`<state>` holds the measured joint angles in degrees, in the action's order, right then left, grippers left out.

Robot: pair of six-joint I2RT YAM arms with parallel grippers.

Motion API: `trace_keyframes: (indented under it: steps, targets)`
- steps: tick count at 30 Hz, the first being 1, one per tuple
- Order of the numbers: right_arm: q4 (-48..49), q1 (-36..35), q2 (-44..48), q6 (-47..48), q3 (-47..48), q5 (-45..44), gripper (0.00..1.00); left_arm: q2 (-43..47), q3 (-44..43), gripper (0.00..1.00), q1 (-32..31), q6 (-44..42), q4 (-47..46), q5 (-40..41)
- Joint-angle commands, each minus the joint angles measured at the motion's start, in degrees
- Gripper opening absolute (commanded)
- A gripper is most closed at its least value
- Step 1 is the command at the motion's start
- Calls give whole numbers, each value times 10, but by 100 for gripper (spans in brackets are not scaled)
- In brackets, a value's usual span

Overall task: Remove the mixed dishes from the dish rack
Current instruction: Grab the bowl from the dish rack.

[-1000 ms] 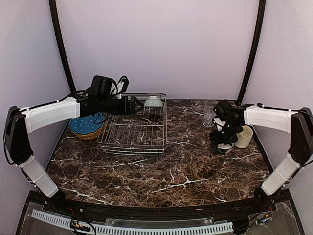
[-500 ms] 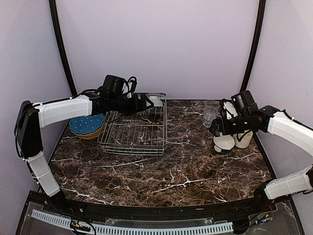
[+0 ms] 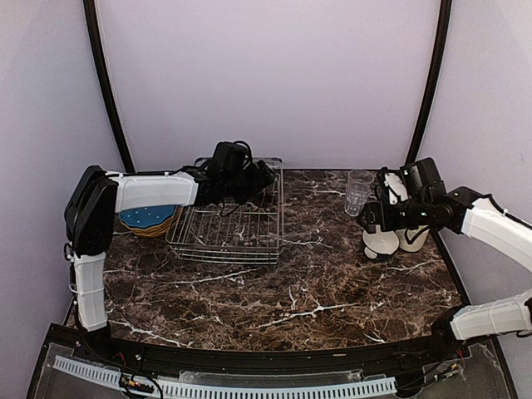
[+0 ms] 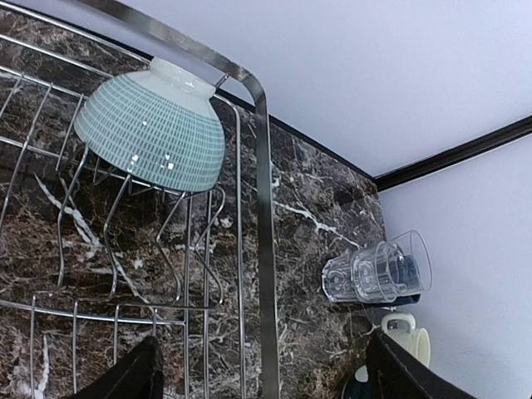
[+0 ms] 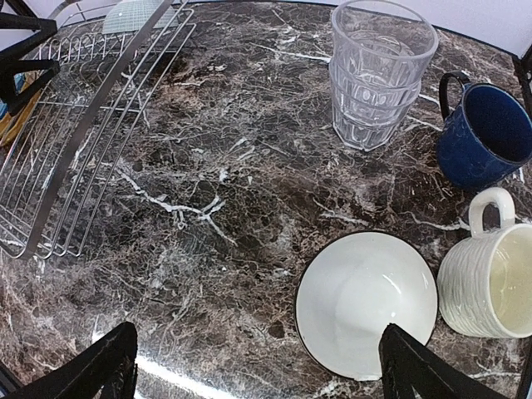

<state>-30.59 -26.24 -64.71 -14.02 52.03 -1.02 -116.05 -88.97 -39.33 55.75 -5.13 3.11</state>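
Observation:
A pale green-and-white bowl [image 4: 154,125] lies upside down in the far corner of the dish rack [image 4: 262,208]. My left gripper [image 4: 266,378] is open and hovers just short of the bowl, with nothing between its fingers. From above, the left gripper [image 3: 259,177] covers that bowl over the back of the dish rack [image 3: 229,224]. My right gripper [image 5: 262,370] hangs open above the table, with a white bowl [image 5: 366,303] below its right finger. Stacked clear glasses [image 5: 378,75], a dark blue mug [image 5: 486,137] and a cream mug [image 5: 486,291] stand near it.
A stack of plates with a blue dotted one [image 3: 148,218] on top sits left of the rack. The white bowl [image 3: 381,243], the cream mug [image 3: 413,237] and the glasses [image 3: 358,191] cluster at the table's right side. Dark marble table [image 3: 274,291] spreads in front.
My left arm has reached right along the rack's back toward the upside-down bowl. My right gripper has let go of the white bowl, opened wide and lifted off it.

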Motion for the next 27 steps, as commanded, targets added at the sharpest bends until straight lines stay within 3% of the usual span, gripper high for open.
trace_keyframes:
  steps: [1,4,7,17,27]
  targets:
    - [12,-5,37,-3,-21,2,99,1,-36,82,-3,-68,6,99]
    - [17,-5,48,1,-30,1,99,-24,-73,77,2,-140,40,105]
    - [13,-5,50,4,-30,-1,99,-34,-95,77,7,-159,68,117]
    - [22,-5,37,2,-42,-7,99,-97,-111,78,33,-57,16,60]
    - [19,-5,53,-1,-57,-13,99,-157,-176,84,37,15,17,84]
